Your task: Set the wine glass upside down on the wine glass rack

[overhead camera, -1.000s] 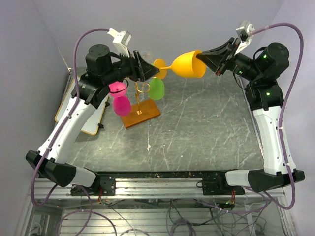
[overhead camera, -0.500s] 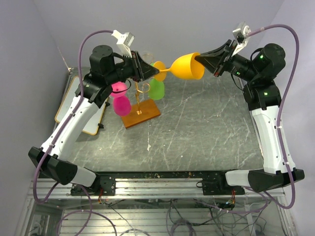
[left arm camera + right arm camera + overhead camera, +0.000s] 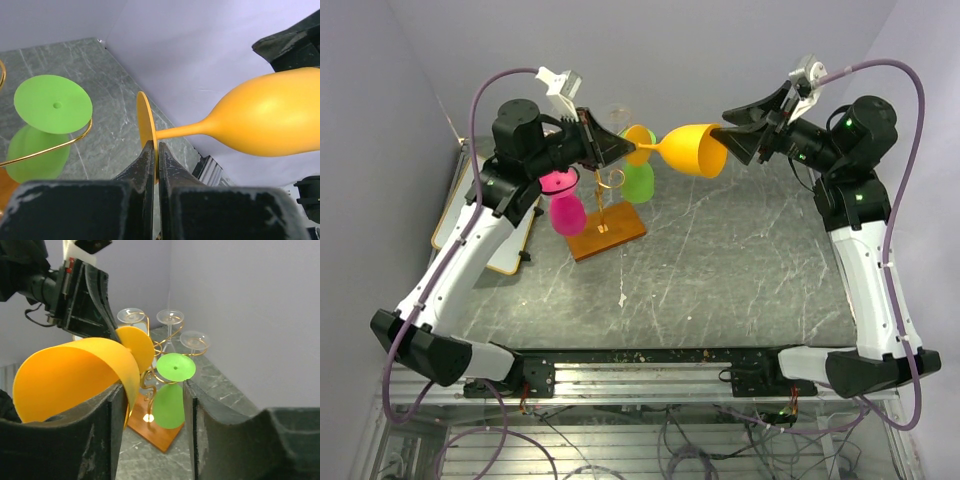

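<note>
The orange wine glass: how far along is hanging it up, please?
Done: pink glass and green glass hang on the wine glass rack. In hand: left gripper clamps the orange wine glass by its foot; right gripper stands open around its bowl. Left: hanging it upside down.

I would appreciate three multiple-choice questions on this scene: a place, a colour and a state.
1. Where is the green glass? A) hanging on the wine glass rack B) in a sink C) on a shelf
2. What colour is the wine glass held up between the arms? A) pink B) clear C) orange
3. How is the left gripper? A) wide open B) shut on the wine glass's foot C) out of view
1 A: foot up in a gold arm, bowl down. 2 C: orange in every view. 3 B: its fingers pinch the foot disc.
</note>
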`<state>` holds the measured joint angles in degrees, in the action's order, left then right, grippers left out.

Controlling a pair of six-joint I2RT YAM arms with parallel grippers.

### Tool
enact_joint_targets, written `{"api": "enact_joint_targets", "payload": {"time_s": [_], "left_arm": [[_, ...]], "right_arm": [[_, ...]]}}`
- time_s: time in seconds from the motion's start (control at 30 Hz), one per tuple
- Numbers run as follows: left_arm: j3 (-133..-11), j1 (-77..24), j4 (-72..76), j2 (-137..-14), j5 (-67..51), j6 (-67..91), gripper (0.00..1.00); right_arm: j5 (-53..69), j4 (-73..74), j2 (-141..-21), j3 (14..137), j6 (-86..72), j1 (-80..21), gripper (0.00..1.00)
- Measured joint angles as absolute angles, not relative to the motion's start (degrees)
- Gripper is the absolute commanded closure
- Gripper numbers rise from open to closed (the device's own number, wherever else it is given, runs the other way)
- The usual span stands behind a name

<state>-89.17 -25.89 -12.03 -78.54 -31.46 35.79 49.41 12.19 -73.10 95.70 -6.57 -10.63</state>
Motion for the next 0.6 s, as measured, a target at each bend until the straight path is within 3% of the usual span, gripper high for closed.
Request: {"api": "enact_joint_targets", "payload": {"time_s": [0.1,0.17,0.6], "left_arm": [[-89.1,-25.1,-12.6,-77.1,-31.2,34.4,0.93],[-89.1,-24.8,-13.4,-76.1,-30.8,32.7,0.93],[-93.9,-24.3,-25.9,-68.2,-20.2,7.0,0.93]], "right_arm": [[48.8,12.8,-72.8,95.5,-5.5,-10.6,0.3],[48.5,13.5,-72.4,95.5,-4.8,-10.5,0.24],[39.8,20.2,-67.1,94.7,3.7,-9.1,0.16]]}}
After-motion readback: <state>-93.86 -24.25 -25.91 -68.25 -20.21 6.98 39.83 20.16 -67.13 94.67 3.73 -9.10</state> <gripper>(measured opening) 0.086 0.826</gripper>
